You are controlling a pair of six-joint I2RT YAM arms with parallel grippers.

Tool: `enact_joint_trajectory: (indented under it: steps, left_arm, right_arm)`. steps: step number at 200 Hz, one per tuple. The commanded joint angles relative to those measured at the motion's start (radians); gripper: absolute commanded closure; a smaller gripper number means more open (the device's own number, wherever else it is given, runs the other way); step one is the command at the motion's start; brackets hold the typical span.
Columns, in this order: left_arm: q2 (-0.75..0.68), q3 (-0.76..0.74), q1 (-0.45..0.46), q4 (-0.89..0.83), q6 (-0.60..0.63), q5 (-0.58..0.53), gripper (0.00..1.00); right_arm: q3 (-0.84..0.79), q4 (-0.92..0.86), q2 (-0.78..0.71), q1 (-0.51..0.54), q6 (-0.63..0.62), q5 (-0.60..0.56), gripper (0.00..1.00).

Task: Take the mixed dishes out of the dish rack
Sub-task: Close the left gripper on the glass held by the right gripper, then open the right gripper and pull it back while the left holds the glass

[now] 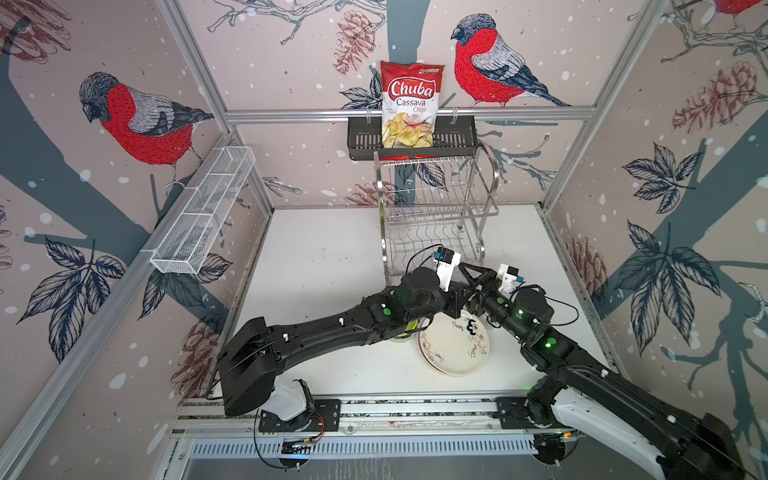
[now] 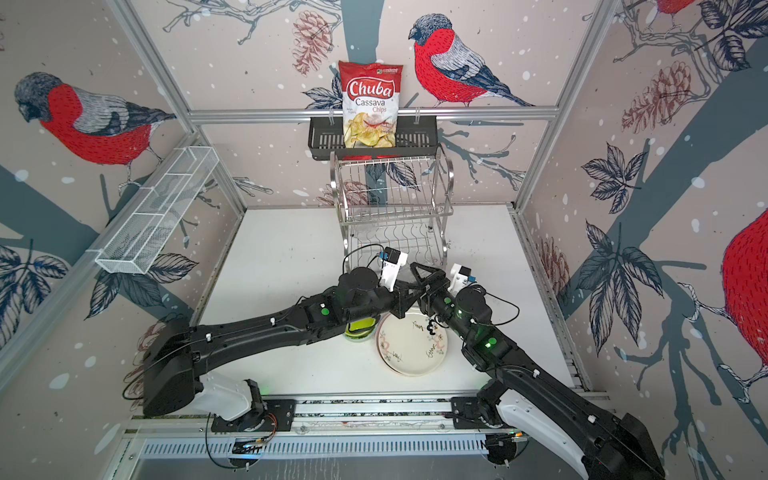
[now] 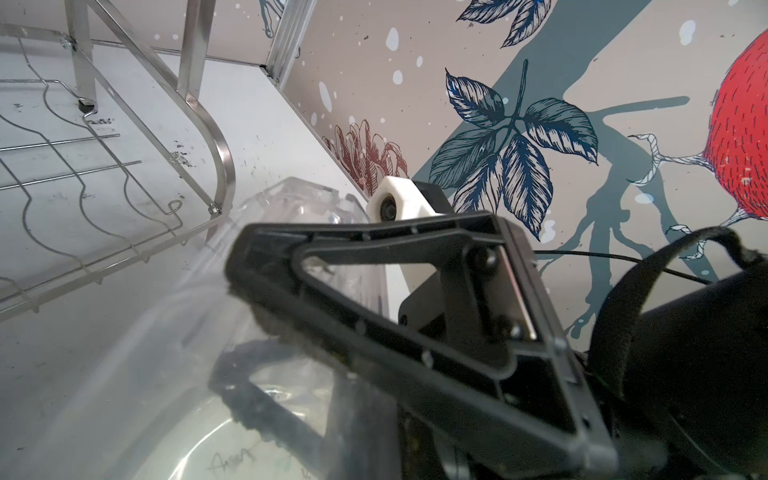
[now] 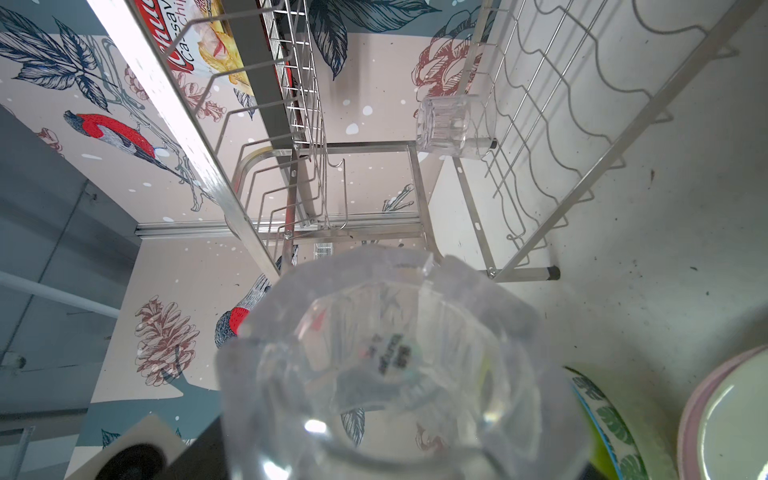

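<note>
Clear tumbler (image 4: 395,365) hangs just in front of the dish rack (image 1: 436,199), over the back edge of the stacked plates (image 1: 453,349). Right claw (image 1: 467,272) spans it wide, fingers pressed on its sides. Left claw (image 1: 455,297) is pinched almost fully closed beside it; whether it grips the wall I cannot tell. A second tumbler (image 4: 455,124) stands low by the rack's far leg

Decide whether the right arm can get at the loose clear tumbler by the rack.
Probably not yet: the right pincer is clamped on the held tumbler, leaving nothing free to grasp the far tumbler at the dish rack.
</note>
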State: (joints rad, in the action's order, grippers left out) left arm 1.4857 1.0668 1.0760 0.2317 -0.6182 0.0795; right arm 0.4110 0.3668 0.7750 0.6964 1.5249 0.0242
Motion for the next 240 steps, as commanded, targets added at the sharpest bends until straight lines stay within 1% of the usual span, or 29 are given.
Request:
enact_joint_trajectory:
  steps: [1,22,43,64,88,107,157,199,240]
  left_arm:
    - [-0.005,0.003,-0.011,-0.022,0.019,-0.100,1.00]
    - [-0.010,0.013,-0.011,-0.053,0.034,-0.080,1.00]
    - [-0.024,0.006,-0.011,-0.071,0.049,-0.084,1.00]
    - [-0.037,0.000,-0.011,-0.080,0.054,-0.092,1.00]
    - [-0.041,0.008,-0.011,-0.090,0.064,-0.075,1.00]
    - [-0.041,0.022,-0.011,-0.110,0.074,-0.057,1.00]
    - [-0.028,0.067,-0.011,-0.205,0.104,-0.037,1.00]
    - [-0.016,0.103,-0.011,-0.302,0.127,-0.045,1.00]
    - [-0.030,0.092,-0.011,-0.415,0.130,-0.075,1.00]
  right_arm:
    - [-0.009,-0.033,-0.033,0.005,-0.036,0.010,0.62]
    - [-0.012,-0.050,-0.060,0.007,-0.029,-0.010,0.49]
    - [-0.012,-0.066,-0.078,0.009,-0.027,-0.022,0.41]
    - [-0.011,-0.087,-0.088,0.009,-0.029,-0.023,0.29]
    - [-0.012,-0.106,-0.095,0.009,-0.026,-0.021,0.10]
    - [-0.012,-0.117,-0.104,0.008,-0.027,-0.027,0.00]
    - [-0.015,-0.108,-0.120,0.000,-0.062,-0.086,0.01]
    - [-0.016,-0.126,-0.123,-0.059,-0.099,-0.062,0.01]
    - [-0.076,-0.178,-0.181,-0.070,-0.106,-0.080,0.01]
